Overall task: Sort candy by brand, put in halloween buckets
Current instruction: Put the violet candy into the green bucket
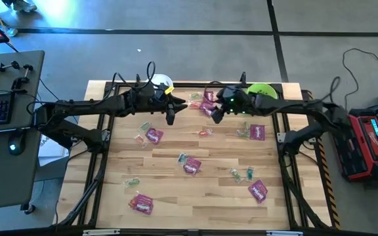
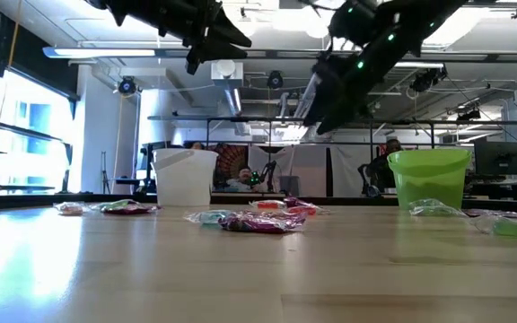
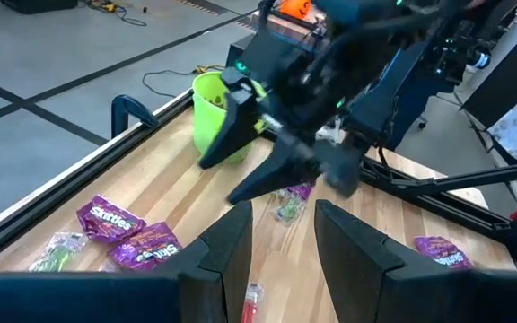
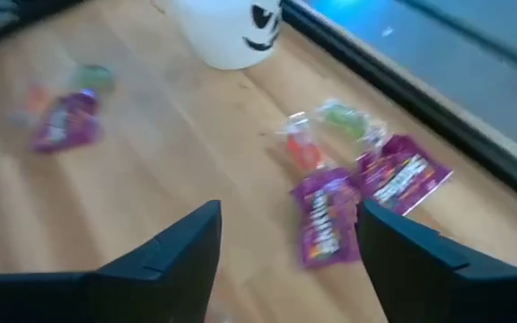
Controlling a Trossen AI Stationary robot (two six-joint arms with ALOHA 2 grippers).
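Both end effectors are held empty above the bench [image 1: 195, 196]: the left end effector [image 1: 170, 117] narrowly parted near the white bucket [image 1: 161, 83], the right end effector [image 1: 216, 115] wide (beside purple packets [image 4: 366, 193]).

The pale wooden table [image 1: 195, 196] carried a white bucket [image 1: 161, 83] at eleven o'clock and a lime green bucket [image 1: 263, 89] at one o'clock. Magenta packets [image 1: 153, 136] and clear-wrapped sweets [image 1: 236, 174] lay scattered from its centre toward five and seven o'clock.
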